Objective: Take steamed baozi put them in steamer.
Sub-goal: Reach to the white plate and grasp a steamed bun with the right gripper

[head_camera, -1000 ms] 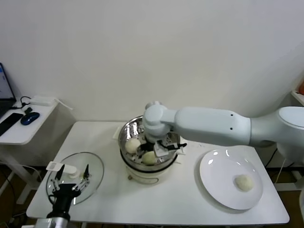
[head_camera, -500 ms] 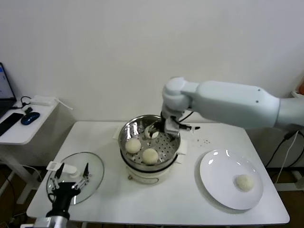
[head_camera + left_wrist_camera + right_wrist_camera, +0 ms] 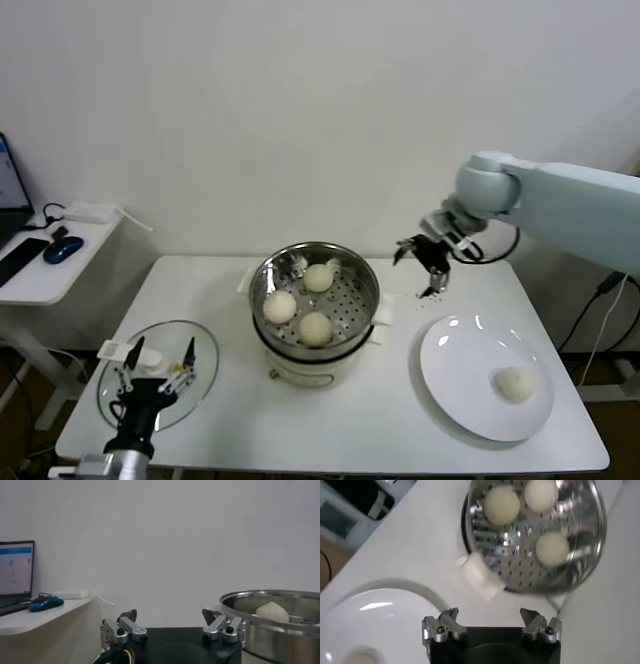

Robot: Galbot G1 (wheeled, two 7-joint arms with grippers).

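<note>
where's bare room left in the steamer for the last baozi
The steamer holds three baozi toward its left and middle; the bare perforated floor lies on its right, nearest the plate, where the last baozi waits. The open right gripper hangs between them.

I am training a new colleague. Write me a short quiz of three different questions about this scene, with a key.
1. How many steamed baozi lie inside the steamer?
2. True or false: the right gripper holds a bun.
3. Where is the last bun? A) on the white plate B) on the glass lid C) beside the laptop

Key
1. Three.
2. False: it is open and empty, in the air between steamer and plate.
3. A.

The left gripper waits open above the glass lid.
</note>
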